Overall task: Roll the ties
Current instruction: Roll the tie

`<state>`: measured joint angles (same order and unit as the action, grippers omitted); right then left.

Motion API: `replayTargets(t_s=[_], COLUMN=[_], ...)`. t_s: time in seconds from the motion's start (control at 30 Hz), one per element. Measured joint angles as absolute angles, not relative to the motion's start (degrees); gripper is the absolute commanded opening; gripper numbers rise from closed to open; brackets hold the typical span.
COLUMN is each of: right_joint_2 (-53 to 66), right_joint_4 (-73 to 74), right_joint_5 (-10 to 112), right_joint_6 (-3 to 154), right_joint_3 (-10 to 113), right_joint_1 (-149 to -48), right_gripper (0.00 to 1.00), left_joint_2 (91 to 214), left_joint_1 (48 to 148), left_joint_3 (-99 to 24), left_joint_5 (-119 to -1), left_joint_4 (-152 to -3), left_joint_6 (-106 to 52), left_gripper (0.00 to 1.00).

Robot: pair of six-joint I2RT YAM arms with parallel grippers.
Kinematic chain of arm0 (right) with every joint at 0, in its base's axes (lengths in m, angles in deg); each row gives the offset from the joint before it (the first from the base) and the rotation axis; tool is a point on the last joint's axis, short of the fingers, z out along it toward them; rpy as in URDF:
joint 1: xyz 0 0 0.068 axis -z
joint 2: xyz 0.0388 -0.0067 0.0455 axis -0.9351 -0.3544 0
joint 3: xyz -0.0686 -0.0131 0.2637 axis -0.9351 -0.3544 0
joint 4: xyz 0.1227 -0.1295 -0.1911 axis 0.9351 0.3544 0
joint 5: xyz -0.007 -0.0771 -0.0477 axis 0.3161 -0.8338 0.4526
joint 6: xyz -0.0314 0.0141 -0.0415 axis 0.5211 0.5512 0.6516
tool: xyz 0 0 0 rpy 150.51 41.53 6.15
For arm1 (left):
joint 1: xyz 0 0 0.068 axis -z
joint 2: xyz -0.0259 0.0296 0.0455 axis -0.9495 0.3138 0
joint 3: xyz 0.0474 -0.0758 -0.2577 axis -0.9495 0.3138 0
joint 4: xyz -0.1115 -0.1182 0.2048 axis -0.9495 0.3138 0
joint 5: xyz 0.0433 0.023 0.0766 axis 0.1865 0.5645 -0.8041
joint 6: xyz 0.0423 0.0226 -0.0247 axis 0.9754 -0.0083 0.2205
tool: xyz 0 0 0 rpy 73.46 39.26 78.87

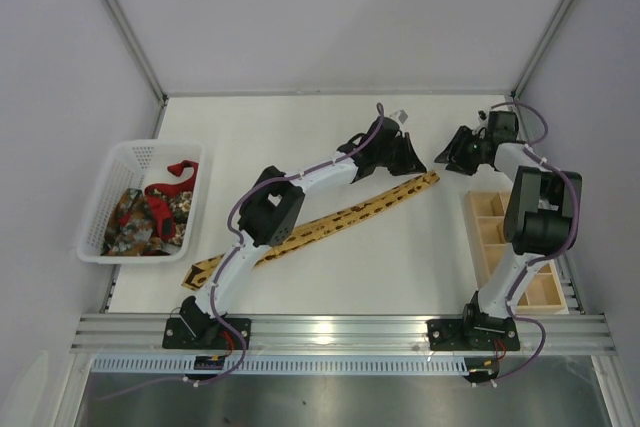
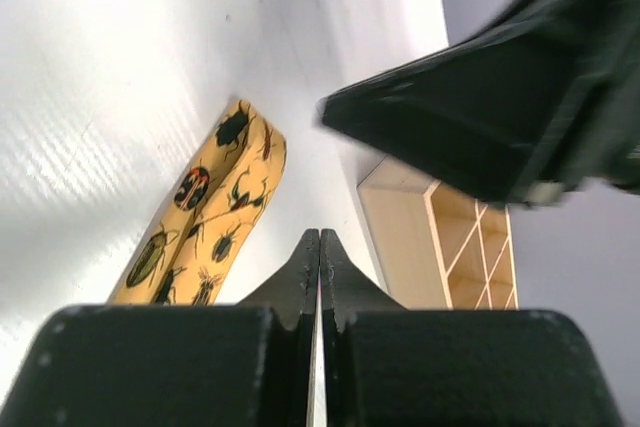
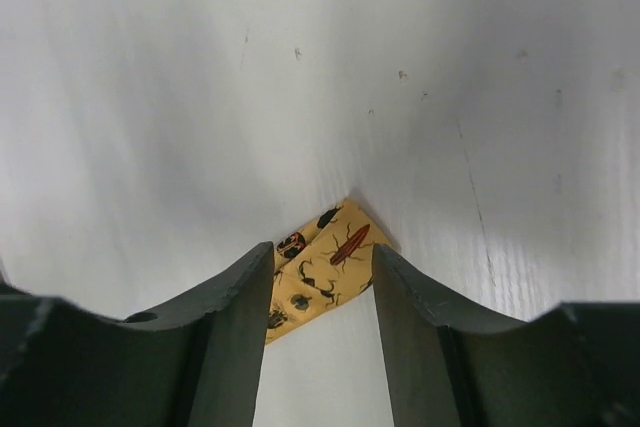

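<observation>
The yellow tie (image 1: 340, 217) is lying flat diagonally across the table (image 1: 300, 127), looking light, limp and slippery, so its narrow far end seems best for pinching, where the left gripper (image 2: 319, 247) is hovering closed and empty, the right gripper (image 3: 322, 252) gaping open.

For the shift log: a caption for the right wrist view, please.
Right gripper open over the white table, tip of the yellow insect-print tie framed between its fingers.
</observation>
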<state>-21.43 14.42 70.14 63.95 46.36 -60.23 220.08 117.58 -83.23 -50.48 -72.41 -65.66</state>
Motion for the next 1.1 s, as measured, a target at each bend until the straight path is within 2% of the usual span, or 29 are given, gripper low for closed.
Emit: replayTargets(t_s=[0.13, 0.23, 0.33, 0.37, 0.47, 0.57, 0.67, 0.77, 1.1], right_joint_2=[-17.19, -14.26, -9.95, -7.90, -2.98, -1.60, -1.65, -2.11, -9.98], right_joint_4=[18.42, 21.68, 22.99, 23.32, 24.34, 24.37, 24.21, 24.06, 21.57], right_joint_5=[67.43, 65.81, 63.06, 61.83, 58.14, 53.20, 47.08, 40.17, 32.70], right_joint_6=[63.97, 63.60, 62.16, 61.22, 58.44, 55.58, 52.93, 50.64, 47.49], right_joint_3=[47.17, 47.26, 44.24, 42.19, 36.75, 33.82, 32.13, 31.24, 31.35], right_joint_1=[-60.01, -60.03, -61.21, -62.13, -67.57, -77.84, -88.42, -94.76, -98.56], right_gripper=[0.46, 0.38, 0.29, 0.20, 0.11, 0.01, 0.00, 0.00, 0.00], left_joint_2=[219.95, 219.95, 219.43, 219.10, 217.74, 216.30, 216.13, 216.65, 219.45], left_joint_1=[117.58, 117.47, 117.14, 116.88, 115.64, 113.19, 110.76, 108.51, 109.14], left_joint_3=[-82.22, -81.96, -81.98, -82.00, -82.00, -82.44, -84.23, -87.29, -88.80], left_joint_5=[-49.34, -48.81, -50.37, -51.22, -54.43, -57.29, -59.28, -60.49, -58.69], left_joint_4=[-71.21, -68.67, -64.10, -62.18, -56.76, -51.43, -46.53, -41.11, -36.76], left_joint_6=[-65.64, -64.70, -61.70, -60.54, -57.35, -54.12, -51.34, -49.22, -48.00], left_gripper=[0.01, 0.00, 0.00, 0.00, 0.00, 0.00, 0.01, 0.00, 0.00])
